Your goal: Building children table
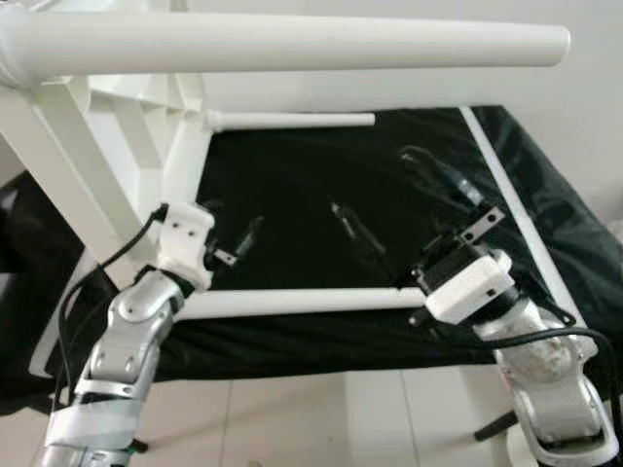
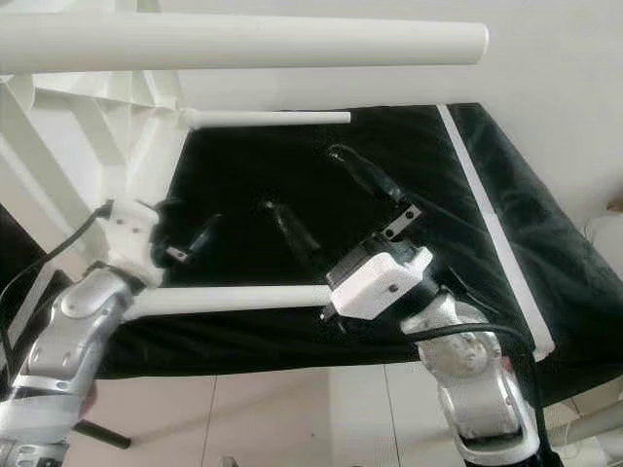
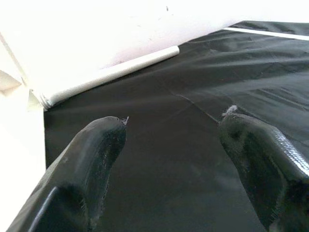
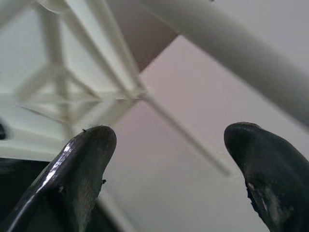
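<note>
Lying tipped over on black cloth, the white table points round legs sideways, apparently unpainted; both hands gape.

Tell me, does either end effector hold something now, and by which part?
Nothing is held. The left end effector is open over the black cloth surface; the right end effector is open too, with the white plastic table frame beyond it.

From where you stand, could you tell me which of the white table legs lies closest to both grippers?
The lowest leg, running across between the left gripper and right gripper; the other two legs sit higher in the head views.
</note>
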{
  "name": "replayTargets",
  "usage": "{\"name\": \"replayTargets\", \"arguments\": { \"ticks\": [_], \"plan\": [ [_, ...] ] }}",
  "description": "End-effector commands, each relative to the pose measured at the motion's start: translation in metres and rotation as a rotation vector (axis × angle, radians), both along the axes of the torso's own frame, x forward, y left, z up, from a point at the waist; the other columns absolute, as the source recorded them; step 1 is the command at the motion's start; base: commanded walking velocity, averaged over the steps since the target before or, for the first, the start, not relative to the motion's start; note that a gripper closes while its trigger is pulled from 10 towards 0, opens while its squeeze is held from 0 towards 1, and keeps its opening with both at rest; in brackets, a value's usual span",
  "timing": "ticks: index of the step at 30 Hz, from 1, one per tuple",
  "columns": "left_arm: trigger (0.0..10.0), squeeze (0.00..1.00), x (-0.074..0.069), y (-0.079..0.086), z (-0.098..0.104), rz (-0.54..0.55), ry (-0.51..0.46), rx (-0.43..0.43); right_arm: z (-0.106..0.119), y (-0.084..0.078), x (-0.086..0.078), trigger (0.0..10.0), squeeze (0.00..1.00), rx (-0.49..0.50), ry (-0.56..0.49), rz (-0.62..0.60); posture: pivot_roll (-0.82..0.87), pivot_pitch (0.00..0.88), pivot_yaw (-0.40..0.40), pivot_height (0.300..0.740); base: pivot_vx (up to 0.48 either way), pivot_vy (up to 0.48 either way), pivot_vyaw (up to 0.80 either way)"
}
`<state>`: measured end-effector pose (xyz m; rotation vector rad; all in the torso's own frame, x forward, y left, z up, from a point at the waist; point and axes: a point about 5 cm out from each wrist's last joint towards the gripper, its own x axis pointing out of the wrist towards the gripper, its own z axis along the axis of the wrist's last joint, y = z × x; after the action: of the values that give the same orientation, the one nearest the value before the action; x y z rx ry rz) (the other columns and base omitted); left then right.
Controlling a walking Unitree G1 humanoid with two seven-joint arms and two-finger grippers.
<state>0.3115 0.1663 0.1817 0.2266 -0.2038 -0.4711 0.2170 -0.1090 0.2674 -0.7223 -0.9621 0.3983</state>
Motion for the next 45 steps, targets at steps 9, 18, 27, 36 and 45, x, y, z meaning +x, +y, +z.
{"name": "replayTargets", "arguments": {
  "ticks": [9, 18, 27, 36, 45],
  "plan": [
    [10.0, 0.0, 0.003, -0.01, -0.008, -0.003, 0.014, 0.02, 0.01, 0.018, 0.006, 10.0, 0.0, 0.011, -0.204, -0.008, 0.0, 0.112, 0.045, 0.74, 0.0, 0.0, 0.0],
    [10.0, 0.0, 0.006, -0.012, -0.012, 0.006, 0.027, 0.023, 0.017, 0.029, 0.006, 10.0, 0.0, 0.026, -0.396, -0.019, 0.0, 0.112, 0.044, 0.74, 0.0, 0.0, 0.0],
    [10.0, 0.0, 0.012, -0.014, -0.013, 0.021, 0.03, 0.019, 0.028, 0.041, 0.012, 10.0, 0.0, 0.073, -0.464, -0.014, 0.0, 0.108, 0.044, 0.74, 0.0, 0.0, 0.0],
    [10.0, 0.0, 0.016, -0.017, -0.012, 0.015, 0.033, 0.009, 0.044, 0.055, 0.022, 10.0, 0.0, 0.06, -0.452, 0.025, -0.01, 0.111, 0.043, 0.74, 0.0, 0.0, 0.0],
    [10.0, 0.0, 0.017, -0.026, -0.015, -0.018, 0.052, -0.002, 0.054, 0.068, 0.028, 10.0, 0.0, 0.028, -0.483, 0.01, -0.02, 0.12, 0.043, 0.74, 0.0, 0.0, 0.0]
  ]
}}
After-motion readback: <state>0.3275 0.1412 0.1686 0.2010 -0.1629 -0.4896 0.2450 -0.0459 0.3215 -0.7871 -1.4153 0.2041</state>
